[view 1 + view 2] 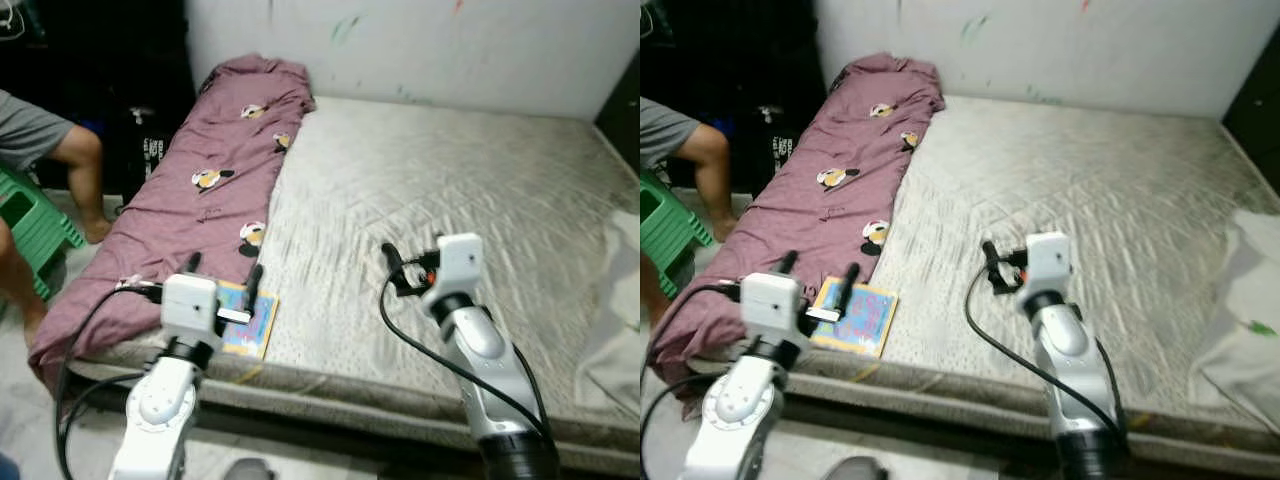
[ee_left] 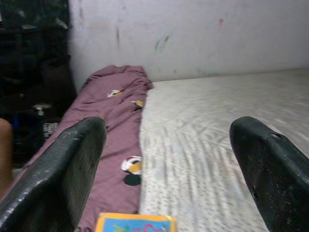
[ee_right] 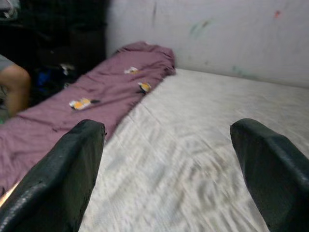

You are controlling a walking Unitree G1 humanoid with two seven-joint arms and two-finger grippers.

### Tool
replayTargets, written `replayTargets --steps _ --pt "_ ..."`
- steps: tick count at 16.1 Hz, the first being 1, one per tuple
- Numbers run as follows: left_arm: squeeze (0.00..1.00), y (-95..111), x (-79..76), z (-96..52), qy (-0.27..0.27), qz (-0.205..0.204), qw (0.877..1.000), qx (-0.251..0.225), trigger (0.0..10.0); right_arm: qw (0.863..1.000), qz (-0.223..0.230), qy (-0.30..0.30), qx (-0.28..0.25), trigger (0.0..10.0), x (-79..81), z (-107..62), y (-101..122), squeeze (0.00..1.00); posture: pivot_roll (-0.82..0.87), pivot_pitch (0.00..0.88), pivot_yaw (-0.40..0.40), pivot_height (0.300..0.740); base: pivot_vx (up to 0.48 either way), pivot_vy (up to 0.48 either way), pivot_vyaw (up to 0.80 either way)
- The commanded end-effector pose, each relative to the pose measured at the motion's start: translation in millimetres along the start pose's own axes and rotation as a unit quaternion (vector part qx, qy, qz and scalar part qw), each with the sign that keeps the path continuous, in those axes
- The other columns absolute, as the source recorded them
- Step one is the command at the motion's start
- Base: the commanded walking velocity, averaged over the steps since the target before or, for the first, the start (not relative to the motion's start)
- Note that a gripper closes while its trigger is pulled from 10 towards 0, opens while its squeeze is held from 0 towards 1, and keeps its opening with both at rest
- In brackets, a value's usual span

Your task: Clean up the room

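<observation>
A colourful book lies flat on the near left edge of the grey mattress, beside a long purple blanket with cartoon prints that runs along the bed's left side. My left gripper hovers open just above the book, which sits low between the fingers in the left wrist view as a book corner. Over the middle of the mattress, my right gripper is open and holds nothing, pointing toward the far blanket end.
A person in grey shorts sits at the left on a green stool. A white cloth drapes over the bed's right edge. Dark furniture stands behind the person; a marked white wall backs the bed.
</observation>
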State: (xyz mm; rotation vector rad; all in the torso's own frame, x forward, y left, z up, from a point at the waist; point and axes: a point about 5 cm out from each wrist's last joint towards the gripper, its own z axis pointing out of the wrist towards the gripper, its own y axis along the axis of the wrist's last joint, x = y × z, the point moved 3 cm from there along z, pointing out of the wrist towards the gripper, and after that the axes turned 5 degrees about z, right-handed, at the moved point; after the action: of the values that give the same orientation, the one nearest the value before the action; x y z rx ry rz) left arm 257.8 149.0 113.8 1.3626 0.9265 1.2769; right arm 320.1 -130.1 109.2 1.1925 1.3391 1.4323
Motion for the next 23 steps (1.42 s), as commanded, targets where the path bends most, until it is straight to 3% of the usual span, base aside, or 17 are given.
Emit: replayTargets --steps 1,7,13,23 --pt "0.0 -1 1.6 1.4 0.006 0.004 1.0 0.005 10.0 1.0 0.0 0.006 -0.005 10.0 4.4 1.1 3 0.0 0.0 0.005 -0.051 0.74 0.0 0.0 0.0" --pt "0.0 2 6.8 5.6 0.025 0.009 1.0 0.002 10.0 1.0 -0.005 0.002 -0.004 10.0 3.4 2.2 3 0.0 0.01 0.023 -0.059 0.74 0.0 0.0 0.0" --pt "0.0 2 8.2 4.5 0.018 0.022 1.0 0.004 10.0 1.0 -0.007 0.002 -0.004 10.0 7.0 2.0 2 0.0 0.02 0.023 -0.044 0.74 0.0 0.0 -0.45" --pt "0.0 -1 1.6 5.9 0.016 0.005 1.0 0.007 10.0 1.0 -0.008 0.003 0.003 10.0 5.0 3.7 -2 0.0 0.01 0.0 -0.056 0.74 0.0 -0.275 0.0"
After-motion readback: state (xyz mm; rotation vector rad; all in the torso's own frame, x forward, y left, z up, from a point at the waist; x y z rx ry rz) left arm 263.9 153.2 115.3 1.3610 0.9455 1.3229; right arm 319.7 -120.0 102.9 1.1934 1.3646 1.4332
